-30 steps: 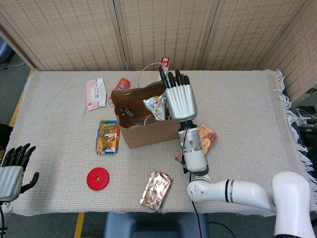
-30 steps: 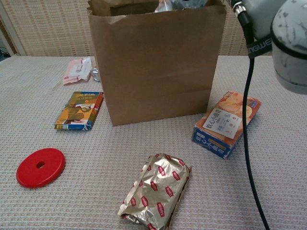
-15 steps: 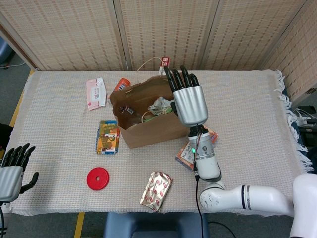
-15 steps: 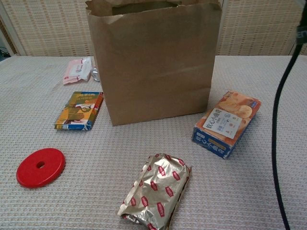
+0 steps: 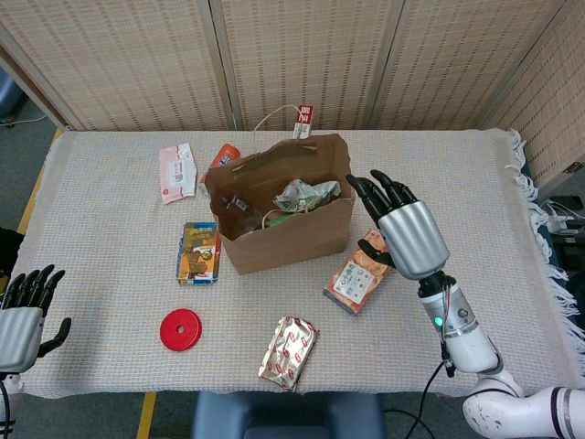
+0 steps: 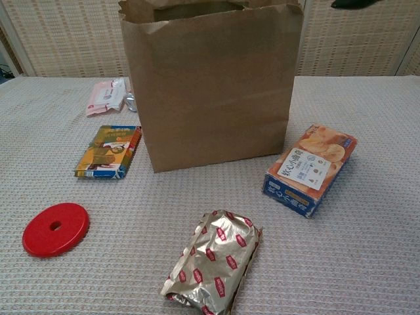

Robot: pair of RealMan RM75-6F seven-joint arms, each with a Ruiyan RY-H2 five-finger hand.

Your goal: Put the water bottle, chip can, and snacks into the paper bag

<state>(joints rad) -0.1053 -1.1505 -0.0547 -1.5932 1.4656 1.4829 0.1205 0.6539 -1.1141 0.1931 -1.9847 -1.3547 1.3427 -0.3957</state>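
Observation:
The brown paper bag point(image 5: 285, 233) stands open mid-table, filling the chest view's centre point(image 6: 210, 85). A crinkled snack packet point(image 5: 303, 194) lies inside it. My right hand point(image 5: 404, 229) hovers open to the right of the bag, empty, above the far end of an orange-and-blue cracker box point(image 5: 352, 282) point(image 6: 310, 168); only its dark fingertips point(image 6: 353, 3) show in the chest view. A silver foil snack pack point(image 5: 288, 352) point(image 6: 214, 261) lies near the front edge. An orange chip can point(image 5: 225, 154) lies behind the bag. My left hand point(image 5: 23, 315) rests open at the table's front left corner.
A green-yellow snack box point(image 5: 198, 252) point(image 6: 109, 151) lies left of the bag, with a red lid point(image 5: 180, 329) point(image 6: 56, 228) in front of it. A pink packet point(image 5: 176, 171) point(image 6: 106, 96) sits at the back left. The table edge runs close in front of the foil pack.
My right hand has drawn back from above the bag to its right side, empty. The snack packet it held now lies in the bag. The left hand stayed still.

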